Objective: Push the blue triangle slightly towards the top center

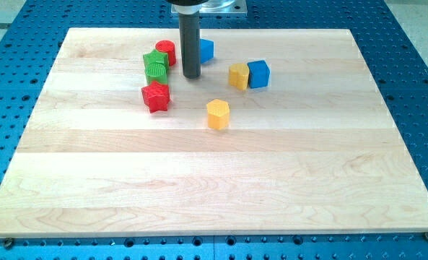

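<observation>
Just right of my tip [191, 76]: blue triangle [206, 50]

- The blue triangle [207, 50] is seen near the board's top centre.
- Its left part is hidden; the shape cannot be confirmed.

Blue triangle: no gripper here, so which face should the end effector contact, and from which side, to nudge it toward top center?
Contact the blue triangle on its lower face, coming from the view's bottom and pushing upward. My tip sits just to its lower left, and the rod hides the block's left part. It already lies near the top edge of the wooden board, so probably only a short push is needed.
</observation>
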Motion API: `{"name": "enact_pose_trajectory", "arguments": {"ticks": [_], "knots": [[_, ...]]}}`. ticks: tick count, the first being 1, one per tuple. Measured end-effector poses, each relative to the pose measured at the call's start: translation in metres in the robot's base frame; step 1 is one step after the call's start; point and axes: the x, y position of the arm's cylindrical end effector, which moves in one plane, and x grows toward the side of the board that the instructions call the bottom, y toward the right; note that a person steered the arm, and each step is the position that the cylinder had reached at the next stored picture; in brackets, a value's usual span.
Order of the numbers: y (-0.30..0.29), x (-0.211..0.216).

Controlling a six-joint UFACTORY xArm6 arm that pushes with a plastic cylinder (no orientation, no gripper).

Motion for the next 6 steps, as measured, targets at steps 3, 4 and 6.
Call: {"name": "enact_pose_trajectory", "arguments": {"ticks": [3,4,6], "knots": [[-0.041,-0.027],[-0.028,-0.027],[0.015,-0.055]]}}
